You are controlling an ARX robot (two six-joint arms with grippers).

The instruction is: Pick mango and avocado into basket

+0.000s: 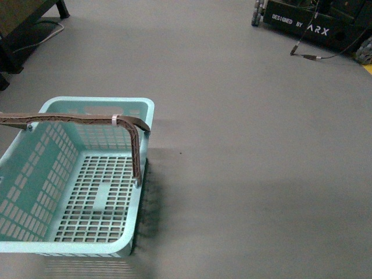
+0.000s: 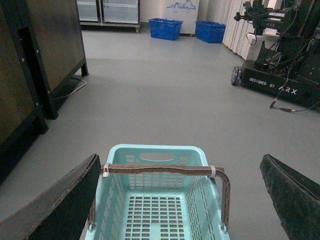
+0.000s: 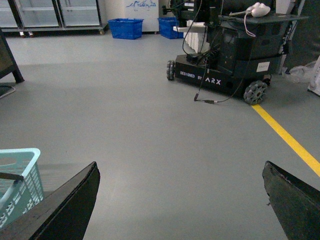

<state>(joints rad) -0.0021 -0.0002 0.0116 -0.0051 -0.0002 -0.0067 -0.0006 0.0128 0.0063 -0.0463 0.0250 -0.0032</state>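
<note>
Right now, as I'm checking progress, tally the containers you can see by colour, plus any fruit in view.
Teal basket: 1
Blue bins: 2
Fruit in view: 0
Total: 3

Front view's left edge cuts off the basket (image 1: 99, 104).
</note>
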